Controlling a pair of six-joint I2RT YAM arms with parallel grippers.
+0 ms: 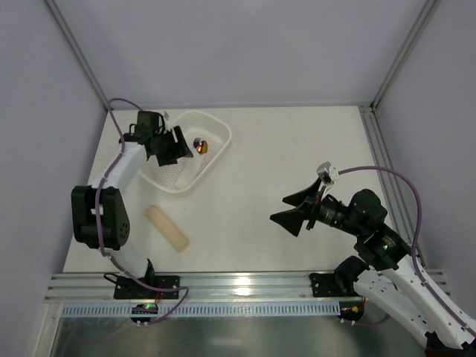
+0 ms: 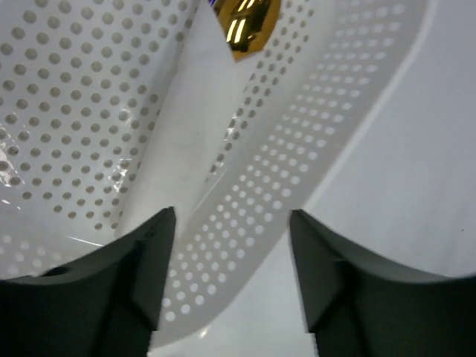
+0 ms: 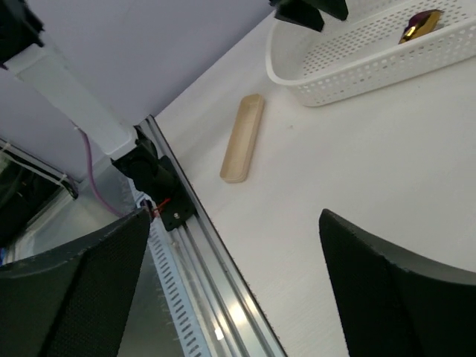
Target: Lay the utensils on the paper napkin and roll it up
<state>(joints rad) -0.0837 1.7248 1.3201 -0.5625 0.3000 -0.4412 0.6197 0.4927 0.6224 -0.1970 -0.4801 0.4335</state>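
Top external: left fingers (image 1: 170, 149) are spread over the far-left basket (image 1: 217, 128) holding a gold spoon (image 1: 201, 147); right fingers (image 1: 292, 220) are spread, empty.

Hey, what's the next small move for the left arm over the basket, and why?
Probably lift the left end effector and withdraw it from the basket. Its jaws stand open and hold nothing, and they sit above the basket wall rather than the napkin, which lies inside the basket with the gold spoon at its far end.
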